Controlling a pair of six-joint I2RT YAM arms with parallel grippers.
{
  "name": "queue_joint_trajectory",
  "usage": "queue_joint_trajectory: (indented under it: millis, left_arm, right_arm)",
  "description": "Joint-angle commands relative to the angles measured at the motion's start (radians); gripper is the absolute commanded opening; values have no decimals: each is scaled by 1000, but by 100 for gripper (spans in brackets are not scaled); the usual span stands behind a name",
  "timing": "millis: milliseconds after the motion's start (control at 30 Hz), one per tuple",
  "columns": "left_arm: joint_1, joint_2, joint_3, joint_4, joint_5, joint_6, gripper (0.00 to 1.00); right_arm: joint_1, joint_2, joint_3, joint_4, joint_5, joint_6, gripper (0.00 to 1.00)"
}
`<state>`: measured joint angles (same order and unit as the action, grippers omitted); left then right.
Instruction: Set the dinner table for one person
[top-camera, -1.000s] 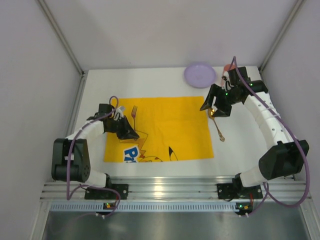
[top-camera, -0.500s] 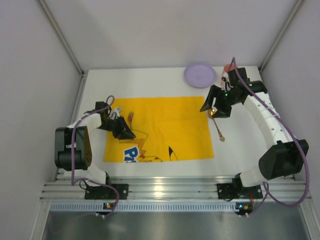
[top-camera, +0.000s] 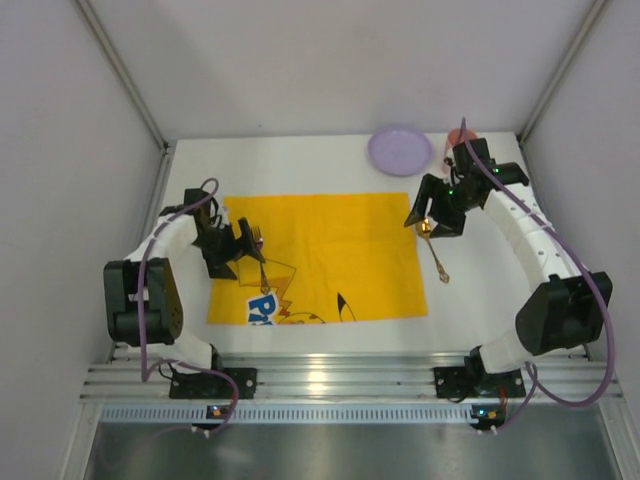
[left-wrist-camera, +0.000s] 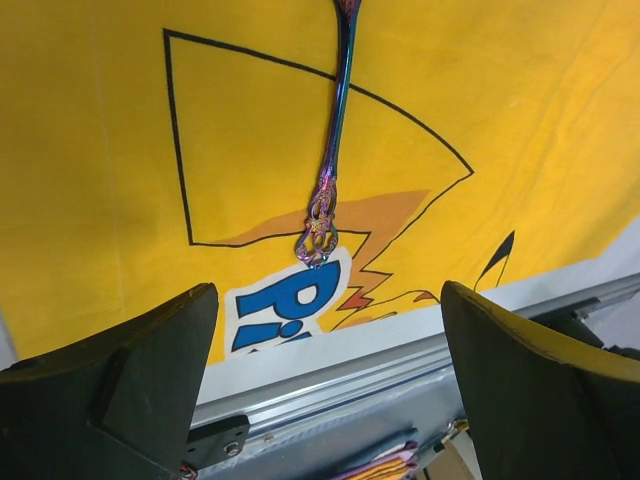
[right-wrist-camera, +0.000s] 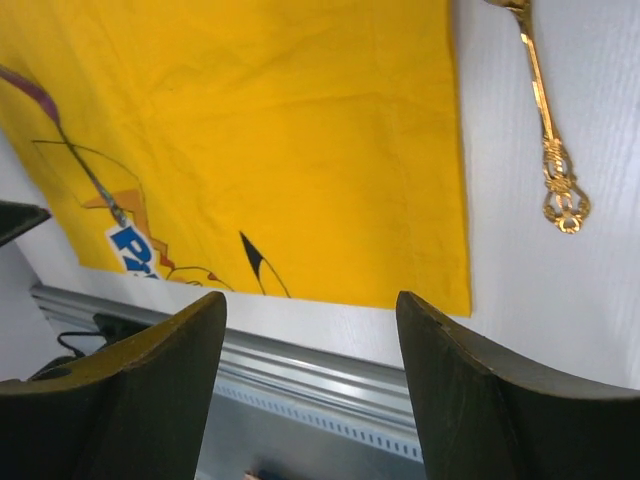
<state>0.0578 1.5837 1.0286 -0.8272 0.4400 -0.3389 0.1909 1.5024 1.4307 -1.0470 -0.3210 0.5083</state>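
The iridescent fork (left-wrist-camera: 333, 150) lies flat on the left part of the yellow placemat (top-camera: 340, 250), its ornate handle end by the blue letter. My left gripper (left-wrist-camera: 325, 300) hovers open just off the handle end, touching nothing; from above it (top-camera: 240, 255) sits over the placemat's left edge. A gold spoon (right-wrist-camera: 548, 140) rests on the white dinner table (top-camera: 300, 165) just right of the placemat, also visible from above (top-camera: 437, 255). My right gripper (top-camera: 428, 222) hangs open above the spoon's bowl, with nothing between its fingers (right-wrist-camera: 310, 300).
A purple plate (top-camera: 400, 150) sits at the table's back right. A pink object (top-camera: 458, 135) shows partly behind the right arm. Grey walls close in both sides, and an aluminium rail (top-camera: 340, 375) runs along the near edge.
My left gripper went from shut to wide open and let go of the fork, which now lies on the placemat. The left arm drew back slightly. The right arm barely moved.
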Motion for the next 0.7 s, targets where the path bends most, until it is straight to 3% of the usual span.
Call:
queue_joint_trajectory:
  millis: [0, 267, 467, 667]
  left_arm:
    - [5, -66, 67, -47, -66, -28, 98]
    - [-18, -136, 50, -6, -69, -63, 95]
    - [-55, -188, 22, 3, -86, -63, 93]
    - [-85, -235, 5, 16, -96, -60, 93]
  right_arm:
    - [-25, 4, -67, 67, 134, -17, 69]
    - [-84, 114, -181, 171, 313, -27, 60]
    - [-90, 228, -102, 191, 407, -86, 53]
    - [-87, 358, -33, 216, 399, -79, 48]
